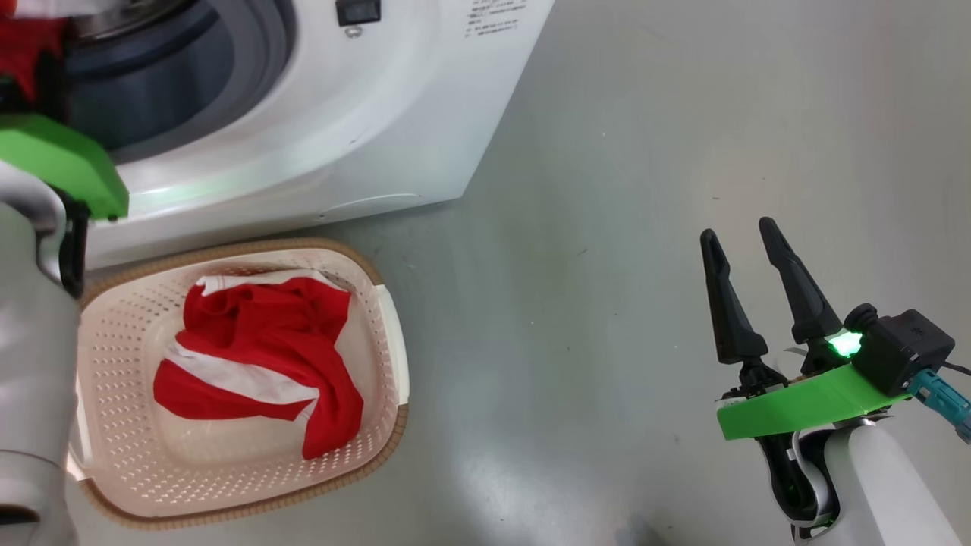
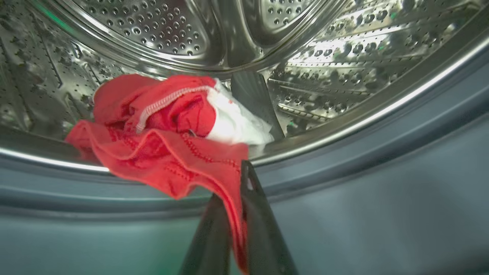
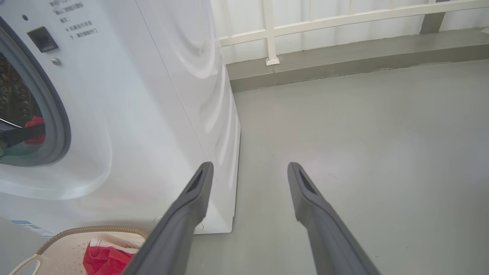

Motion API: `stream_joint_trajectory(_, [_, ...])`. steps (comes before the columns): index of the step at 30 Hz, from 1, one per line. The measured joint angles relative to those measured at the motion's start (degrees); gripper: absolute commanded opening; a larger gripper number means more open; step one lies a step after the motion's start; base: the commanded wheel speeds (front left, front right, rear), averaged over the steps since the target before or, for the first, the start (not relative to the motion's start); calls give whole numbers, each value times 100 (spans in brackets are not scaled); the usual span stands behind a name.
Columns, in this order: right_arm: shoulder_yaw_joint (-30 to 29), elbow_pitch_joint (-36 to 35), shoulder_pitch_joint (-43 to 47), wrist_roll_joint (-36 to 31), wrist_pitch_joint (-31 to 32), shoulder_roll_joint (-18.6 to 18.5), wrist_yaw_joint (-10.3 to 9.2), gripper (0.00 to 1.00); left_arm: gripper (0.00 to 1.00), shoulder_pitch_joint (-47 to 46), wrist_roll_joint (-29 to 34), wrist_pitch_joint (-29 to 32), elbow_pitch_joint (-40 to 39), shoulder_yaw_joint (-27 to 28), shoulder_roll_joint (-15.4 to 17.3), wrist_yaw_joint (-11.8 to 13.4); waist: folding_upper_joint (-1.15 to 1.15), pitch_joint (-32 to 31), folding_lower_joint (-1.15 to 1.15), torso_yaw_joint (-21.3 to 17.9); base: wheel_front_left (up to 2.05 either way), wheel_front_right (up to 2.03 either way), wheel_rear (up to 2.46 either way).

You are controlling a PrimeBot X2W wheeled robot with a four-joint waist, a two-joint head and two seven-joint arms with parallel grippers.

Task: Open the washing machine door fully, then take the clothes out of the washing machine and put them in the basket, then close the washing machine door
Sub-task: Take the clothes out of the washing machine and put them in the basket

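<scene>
Smooth grey floor [image 1: 607,227], faintly glossy, runs up to the washing machine [image 1: 341,136], a white box with rounded, pressed panels. Inside its mouth a soft grey rubber gasket [image 2: 344,172] rings the steel drum [image 2: 172,30], whose walls are dimpled and pierced with small holes. At the drum's front lip lies a crumpled heap of clothes [image 2: 164,126]: knitted red fabric with a white stitched seam, and a plain white piece [image 2: 233,122] tucked behind it. The left gripper [image 2: 231,187] reaches into the machine's opening, its two dark fingers clenched on a drooping fold of the red fabric that hangs over the gasket. Just in front of the machine's base stands the basket [image 1: 121,356], a rounded rectangle of cream perforated plastic with a brown woven-look rim. A red garment [image 1: 258,341] with white stripes lies bunched inside it. Well clear of the machine's front corner, over bare floor, the right gripper [image 1: 738,230] hangs released, its tapered black fingers spread with nothing between them.
</scene>
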Motion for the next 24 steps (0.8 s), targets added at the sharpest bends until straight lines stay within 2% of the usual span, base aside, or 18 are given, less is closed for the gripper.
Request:
stream_joint_trajectory(8, [-32,7,3,-20,0,1,0,100,0,434,-254,-16,-1152,261,-94,-2,0,-199,0,143,0,0,0])
stream_joint_trajectory(18, [-155,44,99,-134,0,0,0,100,0,1584,-337,-23,-3215,820,-488,-82,0,-625,0,378,0,0,0])
stream_joint_trajectory(24, [-199,58,315,-185,0,1,0,100,0,2104,-286,-23,-4145,1066,-748,-159,0,-861,0,501,0,0,0])
